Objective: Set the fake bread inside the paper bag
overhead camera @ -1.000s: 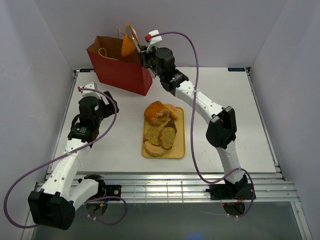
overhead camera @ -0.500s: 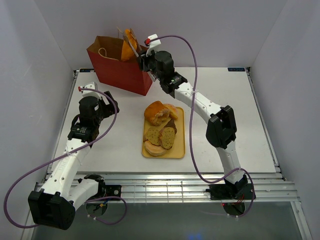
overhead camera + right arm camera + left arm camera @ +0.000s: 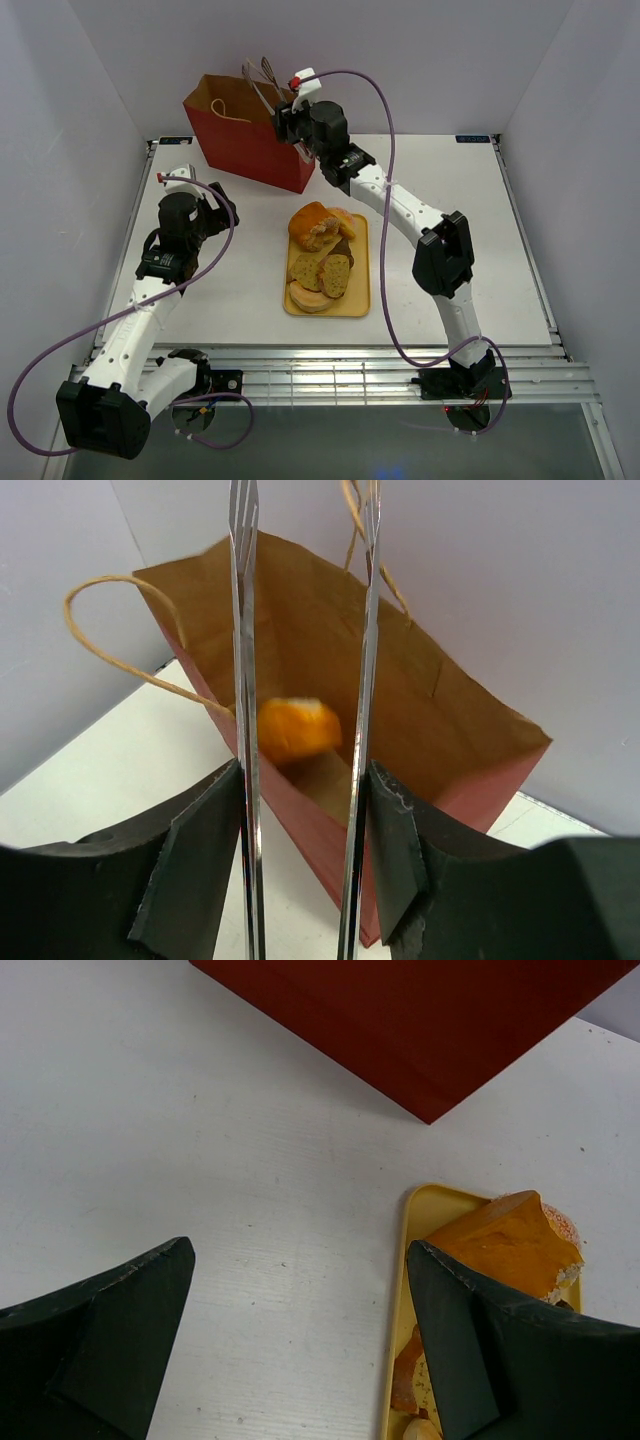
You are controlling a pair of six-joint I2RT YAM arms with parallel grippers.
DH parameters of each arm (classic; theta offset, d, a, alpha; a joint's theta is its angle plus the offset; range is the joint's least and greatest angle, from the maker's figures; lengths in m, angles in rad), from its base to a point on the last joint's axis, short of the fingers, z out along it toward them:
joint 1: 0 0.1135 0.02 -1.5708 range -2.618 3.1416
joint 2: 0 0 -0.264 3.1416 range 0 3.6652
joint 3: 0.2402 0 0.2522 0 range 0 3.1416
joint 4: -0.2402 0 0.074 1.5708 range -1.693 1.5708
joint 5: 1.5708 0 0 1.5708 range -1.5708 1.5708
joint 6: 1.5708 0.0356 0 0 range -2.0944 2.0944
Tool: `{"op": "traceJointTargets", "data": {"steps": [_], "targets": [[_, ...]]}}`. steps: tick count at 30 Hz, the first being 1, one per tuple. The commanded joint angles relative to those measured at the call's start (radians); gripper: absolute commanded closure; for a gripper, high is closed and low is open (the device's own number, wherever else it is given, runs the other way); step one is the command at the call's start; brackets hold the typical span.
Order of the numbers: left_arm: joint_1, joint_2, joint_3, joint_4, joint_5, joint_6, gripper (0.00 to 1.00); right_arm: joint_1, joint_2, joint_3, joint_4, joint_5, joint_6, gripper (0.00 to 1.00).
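The red paper bag stands open at the back left, brown inside. My right gripper is part open, holding metal tongs, whose arms stand spread over the bag's mouth. A glossy orange roll is loose and blurred inside the bag, between the tong arms. More fake bread lies on the yellow tray: golden rolls and speckled slices. My left gripper is open and empty over bare table, left of the tray and a roll.
The bag's corner lies just beyond my left gripper. String handles arch over the bag's rim. Grey walls stand close behind and left of the bag. Bare white table lies right of the tray.
The orange roll held in the tongs above the bag has been let go and dropped into the bag. The tong arms have spread. The left arm has not moved.
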Motion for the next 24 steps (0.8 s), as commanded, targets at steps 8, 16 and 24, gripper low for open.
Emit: {"op": "traceJointTargets", "data": {"steps": [8,16,24], "targets": [[-0.004,0.013,0.009,0.017,0.003,0.012,0.02,-0.003,-0.172,0.058,-0.067,-0.024,0.000,0.44],[-0.004,0.020,0.006,0.015,-0.035,0.027,0.02,-0.004,-0.404,-0.174,-0.084,-0.063,0.052,0.44],[-0.005,0.023,0.008,0.014,-0.061,0.036,0.02,-0.003,-0.689,-0.519,-0.135,-0.086,0.106,0.43]]}}
